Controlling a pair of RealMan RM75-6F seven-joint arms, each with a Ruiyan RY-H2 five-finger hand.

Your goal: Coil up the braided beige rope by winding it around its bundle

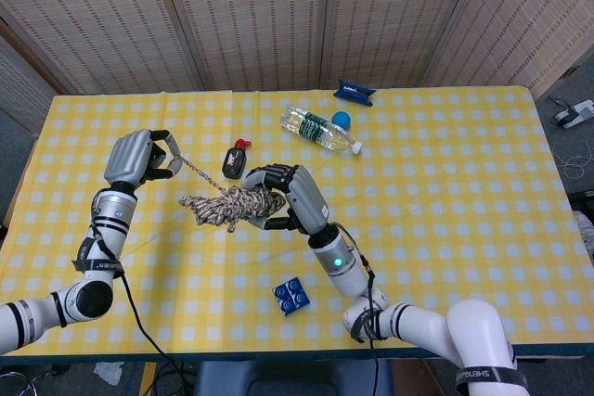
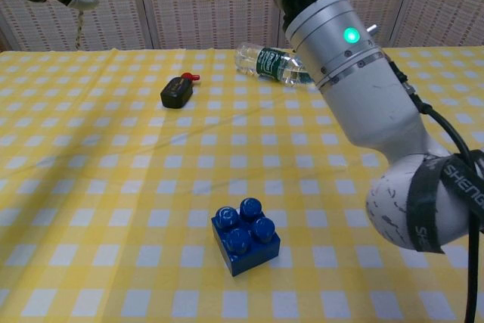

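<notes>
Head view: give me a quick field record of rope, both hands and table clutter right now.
rope bundle: gripped by right hand, bundle held above the table
free strand: runs taut from the bundle up to left hand, which pinches its end
bottle: lying on its side, far side
blue cap: beside the bottle
black item: behind the bundle
blue brick: near edge
blue object: far edge
</notes>
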